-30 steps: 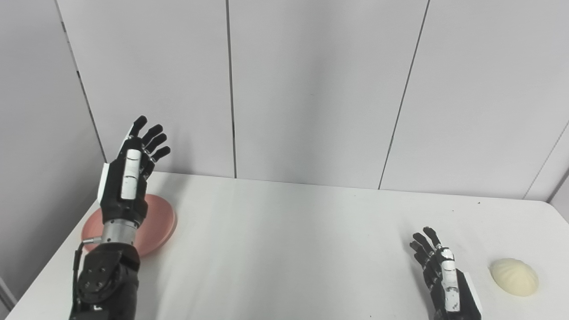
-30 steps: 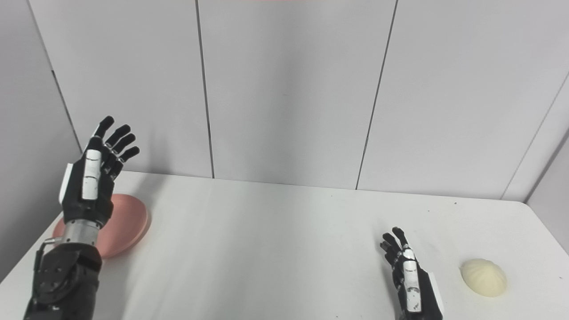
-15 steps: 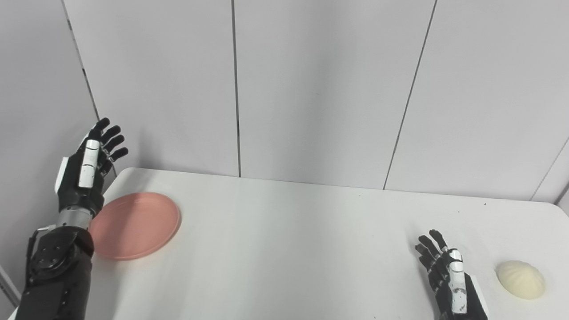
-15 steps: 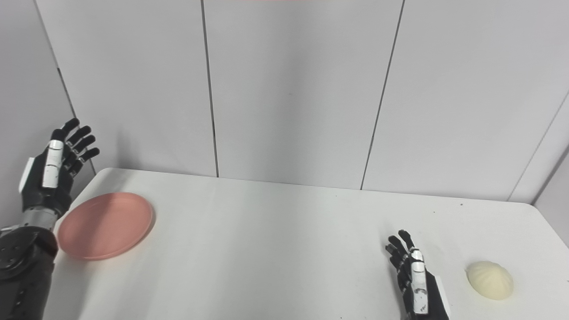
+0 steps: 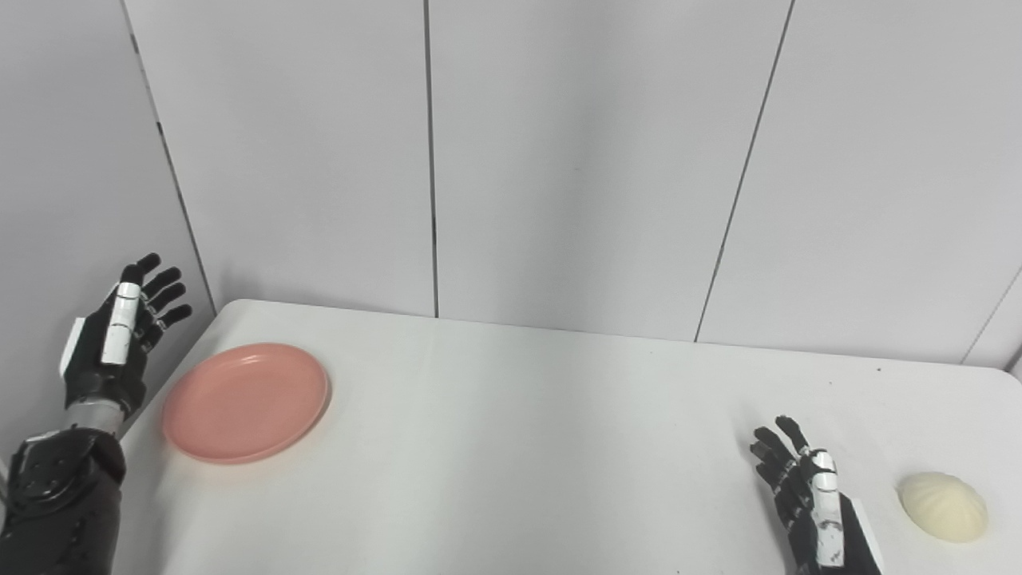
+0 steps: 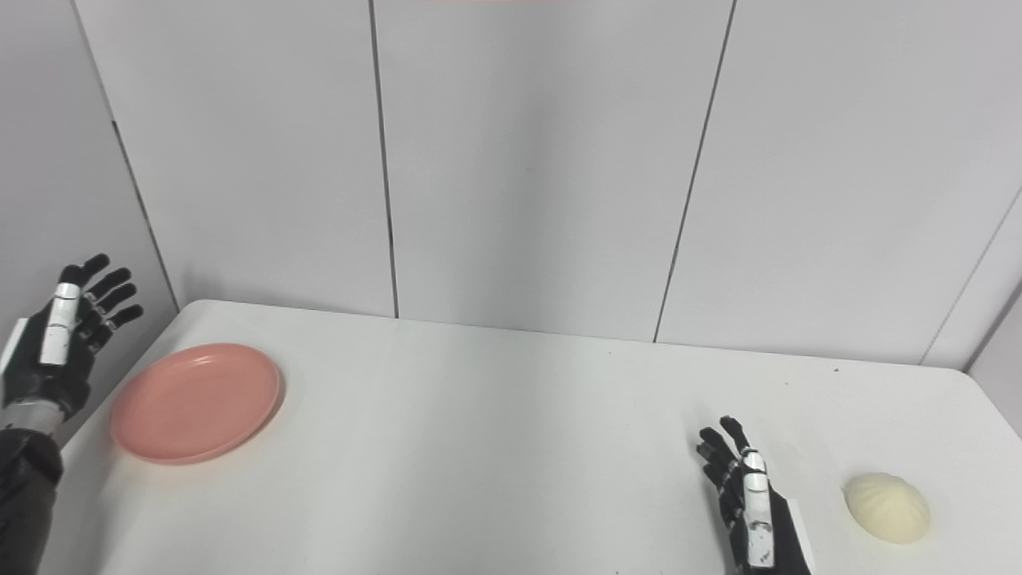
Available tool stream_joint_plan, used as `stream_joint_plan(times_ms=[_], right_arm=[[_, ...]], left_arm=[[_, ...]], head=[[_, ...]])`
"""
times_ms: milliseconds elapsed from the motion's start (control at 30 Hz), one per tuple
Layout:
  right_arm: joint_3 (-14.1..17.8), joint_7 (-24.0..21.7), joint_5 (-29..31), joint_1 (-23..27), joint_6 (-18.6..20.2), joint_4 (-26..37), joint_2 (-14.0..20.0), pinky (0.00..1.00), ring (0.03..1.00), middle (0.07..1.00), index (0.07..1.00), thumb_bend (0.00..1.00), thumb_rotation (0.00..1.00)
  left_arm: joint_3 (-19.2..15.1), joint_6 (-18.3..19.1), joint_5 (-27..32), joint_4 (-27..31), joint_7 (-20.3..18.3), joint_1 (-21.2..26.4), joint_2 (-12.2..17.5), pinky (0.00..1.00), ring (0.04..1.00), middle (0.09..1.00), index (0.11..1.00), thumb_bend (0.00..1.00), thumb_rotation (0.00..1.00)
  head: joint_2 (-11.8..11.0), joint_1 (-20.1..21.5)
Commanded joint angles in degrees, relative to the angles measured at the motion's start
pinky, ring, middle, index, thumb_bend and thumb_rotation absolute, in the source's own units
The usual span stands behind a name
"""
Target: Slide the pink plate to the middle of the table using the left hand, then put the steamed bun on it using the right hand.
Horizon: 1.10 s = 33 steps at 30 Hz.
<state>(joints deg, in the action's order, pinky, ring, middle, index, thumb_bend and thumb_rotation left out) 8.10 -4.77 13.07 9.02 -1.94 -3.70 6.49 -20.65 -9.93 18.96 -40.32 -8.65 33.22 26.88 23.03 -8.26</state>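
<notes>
The pink plate point(image 5: 246, 402) lies flat near the left edge of the white table point(image 5: 527, 447). My left hand point(image 5: 118, 342) hangs open just past the table's left edge, to the left of the plate and apart from it, fingers spread and pointing up. A pale steamed bun point(image 5: 943, 517) sits on the table near the front right. My right hand point(image 5: 806, 499) is open low at the front, left of the bun with a clear gap between them. Neither hand holds anything.
Grey wall panels point(image 5: 559, 160) stand right behind the table's far edge. The table's left edge runs close beside the plate, and its right edge point(image 6: 994, 407) lies just beyond the bun.
My left hand has swung leftward and down, from above the plate to beyond the table's left edge, uncovering the plate. The camera has shifted a little. The right hand, plate and bun stay put.
</notes>
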Motion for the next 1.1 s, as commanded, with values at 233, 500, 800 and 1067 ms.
stream_joint_plan(times_ms=[233, 500, 800, 1067], right_arm=[[-0.3, -0.1, -0.2, -2.1, 0.5, -1.3, -0.4, 0.94, 0.884, 0.865, 0.919, 0.71, 1.00], [-0.5, 0.1, -0.6, -2.2, 0.6, -1.1, -0.5, 0.93, 0.879, 0.860, 0.915, 0.72, 1.00], [-0.5, 0.0, -0.7, -2.3, 0.3, -1.0, -0.3, 0.93, 0.877, 0.861, 0.917, 0.72, 1.00], [-0.6, 0.0, -0.6, -2.4, 0.9, -0.6, -0.2, 0.94, 0.882, 0.864, 0.917, 0.72, 1.00]], left_arm=[[-0.5, -2.2, -0.6, -1.9, 1.2, 1.7, 1.5, 0.76, 0.854, 0.837, 0.843, 0.83, 0.82], [-1.1, -2.0, 0.1, -4.4, 1.8, 1.0, 1.2, 0.80, 0.857, 0.835, 0.858, 0.84, 0.80], [-1.0, -1.9, -0.1, -3.9, 2.5, -0.2, 0.1, 0.81, 0.858, 0.821, 0.865, 0.81, 0.82], [-0.9, -2.4, -0.2, -5.7, 2.5, -0.7, -0.4, 0.81, 0.843, 0.810, 0.863, 0.81, 0.82]], head=[[0.1, 0.1], [0.3, 0.3], [0.7, 0.4], [0.9, 0.5]])
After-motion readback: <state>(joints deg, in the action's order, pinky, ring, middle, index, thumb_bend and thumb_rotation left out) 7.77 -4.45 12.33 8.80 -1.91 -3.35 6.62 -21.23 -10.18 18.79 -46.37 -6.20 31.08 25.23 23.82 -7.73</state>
